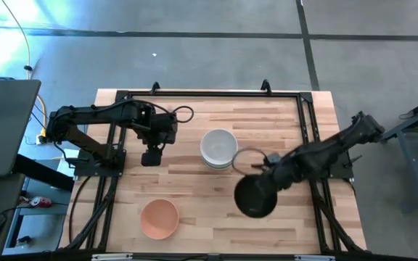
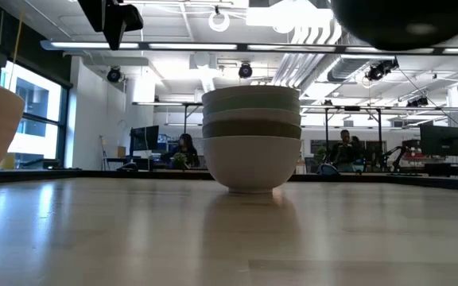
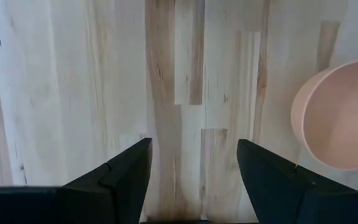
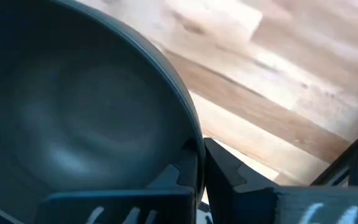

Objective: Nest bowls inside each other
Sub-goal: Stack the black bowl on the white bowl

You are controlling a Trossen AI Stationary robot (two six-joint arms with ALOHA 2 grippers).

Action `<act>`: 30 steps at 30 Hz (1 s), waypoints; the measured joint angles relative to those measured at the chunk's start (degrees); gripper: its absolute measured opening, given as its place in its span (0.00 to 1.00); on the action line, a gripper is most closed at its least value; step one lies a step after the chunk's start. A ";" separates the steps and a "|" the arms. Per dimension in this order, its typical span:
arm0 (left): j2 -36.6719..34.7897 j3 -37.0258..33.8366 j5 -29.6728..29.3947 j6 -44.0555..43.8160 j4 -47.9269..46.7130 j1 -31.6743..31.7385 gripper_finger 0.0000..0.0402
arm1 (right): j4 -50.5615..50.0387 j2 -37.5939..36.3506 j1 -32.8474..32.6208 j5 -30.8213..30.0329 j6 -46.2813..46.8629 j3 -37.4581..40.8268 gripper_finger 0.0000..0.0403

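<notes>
A stack of nested bowls [image 1: 218, 148] stands at the table's middle, white on top; in the low view the stack [image 2: 251, 139] shows white, mint and olive-grey rims. A peach bowl [image 1: 159, 218] sits alone near the front edge, also seen as the peach bowl [image 3: 339, 115]. My right gripper [image 1: 265, 176] is shut on the black bowl [image 1: 255, 196], held in the air right of the stack. My left gripper [image 3: 193, 165] hangs open above bare wood, left of the stack. My right gripper pinches the black bowl's rim [image 4: 194, 146], one finger inside the bowl and one finger [image 4: 229, 171] outside its wall. The bowl is lifted clear of the table; its underside [image 2: 404, 20] shows high in the low view.
A dark metal frame [image 1: 307, 119] runs along the table's far and side edges. Bare wood lies between the peach bowl and the stack. A laptop [image 1: 2, 127] sits off the table's left. People sit at desks in the room behind.
</notes>
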State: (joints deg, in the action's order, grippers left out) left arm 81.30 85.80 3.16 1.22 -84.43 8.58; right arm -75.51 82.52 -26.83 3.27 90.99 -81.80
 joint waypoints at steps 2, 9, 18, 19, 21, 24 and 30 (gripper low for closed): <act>0.00 0.00 0.00 0.06 0.12 0.00 0.56 | -2.62 -0.02 2.70 -0.67 -2.15 -3.65 0.00; 0.00 0.00 -1.49 0.98 0.46 0.02 0.56 | -8.14 -0.07 13.37 -1.81 -10.74 -11.94 0.00; 0.00 0.00 -1.49 2.20 0.49 0.00 0.56 | -8.78 0.11 26.52 -0.69 -20.98 -13.07 0.00; 0.00 0.00 -1.49 2.39 0.49 0.00 0.56 | -8.74 0.25 27.77 -0.44 -21.91 -13.06 0.00; 0.00 0.00 -1.47 2.46 0.49 0.00 0.56 | -8.65 0.49 30.08 -0.21 -23.42 -13.03 0.00; 0.00 0.00 -1.47 2.46 0.62 0.01 0.56 | -7.95 1.26 32.84 0.77 -25.26 -13.03 0.00; 0.00 0.02 -1.47 2.44 0.77 0.02 0.56 | -5.37 4.62 36.90 6.61 -28.30 -13.00 0.00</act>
State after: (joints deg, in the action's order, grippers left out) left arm 81.30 85.82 1.69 3.66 -83.66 8.60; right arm -80.88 87.14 10.07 9.89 62.69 -94.80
